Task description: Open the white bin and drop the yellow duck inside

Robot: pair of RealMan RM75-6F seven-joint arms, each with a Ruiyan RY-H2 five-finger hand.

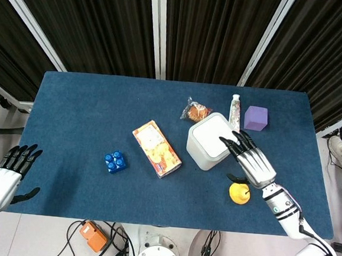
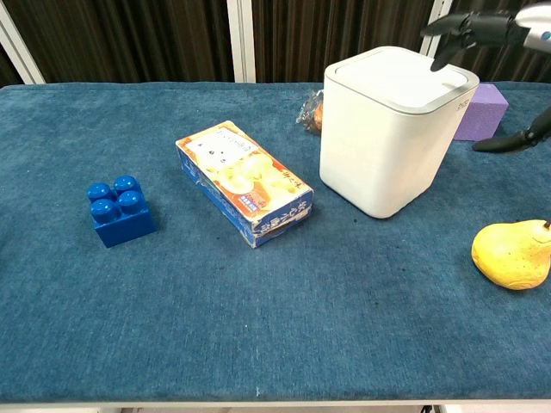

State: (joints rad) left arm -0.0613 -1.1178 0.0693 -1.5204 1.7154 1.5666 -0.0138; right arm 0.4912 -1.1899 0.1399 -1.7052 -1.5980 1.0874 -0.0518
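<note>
The white bin [image 1: 211, 141] stands right of the table's middle with its lid down; the chest view shows it [image 2: 392, 129] close up. The yellow toy pear lies on the cloth in front of and to the right of the bin, also at the right edge of the chest view [image 2: 514, 254]. My right hand [image 1: 252, 163] is spread open, its fingers [image 2: 469, 26] reaching over the lid's right edge and its thumb [image 2: 515, 138] out beside the bin. I cannot tell whether it touches the lid. My left hand [image 1: 7, 174] hangs open off the table's front left corner, holding nothing.
An orange juice carton [image 1: 156, 149] lies left of the bin, with a blue brick [image 1: 115, 161] further left. Behind the bin are a snack packet [image 1: 196, 112], a tube [image 1: 235, 111] and a purple block [image 1: 256, 118].
</note>
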